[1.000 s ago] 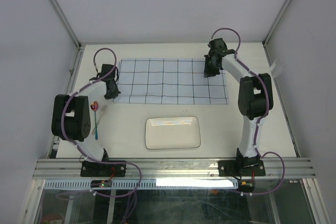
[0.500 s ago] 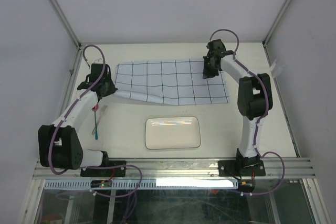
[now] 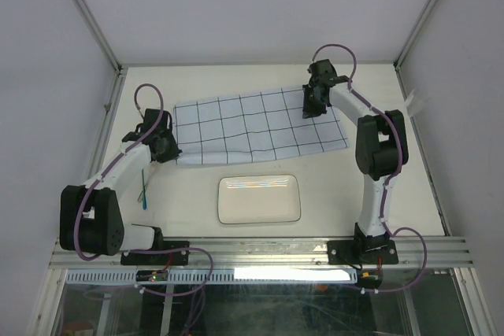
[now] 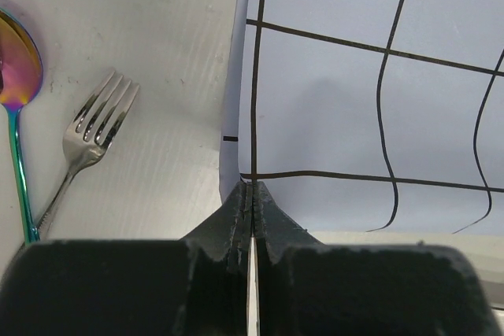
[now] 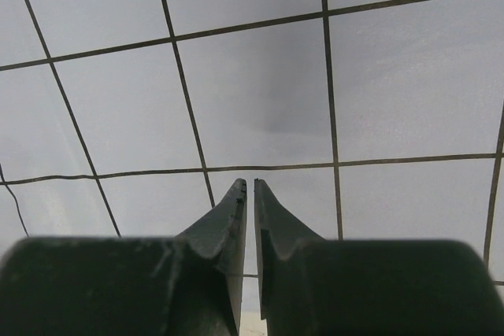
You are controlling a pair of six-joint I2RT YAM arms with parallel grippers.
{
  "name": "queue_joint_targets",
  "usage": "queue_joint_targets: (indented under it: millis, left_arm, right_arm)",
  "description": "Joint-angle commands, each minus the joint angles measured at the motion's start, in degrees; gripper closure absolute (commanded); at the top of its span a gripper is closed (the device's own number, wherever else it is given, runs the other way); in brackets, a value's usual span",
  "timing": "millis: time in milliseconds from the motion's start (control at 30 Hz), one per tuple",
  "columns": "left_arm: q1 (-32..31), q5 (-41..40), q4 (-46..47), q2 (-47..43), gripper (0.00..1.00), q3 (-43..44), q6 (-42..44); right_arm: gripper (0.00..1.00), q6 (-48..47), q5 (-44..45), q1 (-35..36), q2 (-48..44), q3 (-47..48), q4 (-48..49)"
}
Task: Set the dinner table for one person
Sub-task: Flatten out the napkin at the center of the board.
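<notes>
1. Tabletop [image 3: 354, 186]: cream, carries everything, arm bases at its near edge.
2. Left pincer [image 4: 250, 194]: clamped shut on the near-left edge of the grid cloth [image 3: 260, 127].
3. Right pincer [image 5: 250, 188]: nearly closed at the cloth's far-right part, not pinching it.
4. Cloth lies skewed. Plate [image 3: 259, 199] sits nearer, apart. Fork [image 4: 98, 127] and spoon [image 4: 16, 60] lie left of the cloth.
</notes>
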Motion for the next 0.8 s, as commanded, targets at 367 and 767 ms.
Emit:
queue_joint_targets:
  millis: [367,767]
  left_arm:
    - [-0.94,5.87,0.69,-0.04,1.0,-1.94,-0.8]
    - [-1.21,9.63,1.44,-2.77,1.0,-2.7,-1.08]
  right_arm:
    - [0.89,0.96,-6.29,5.29,2.54,11.6,1.52]
    - [0.91,2.72,-9.99,9.65,11.38,22.29,0.26]
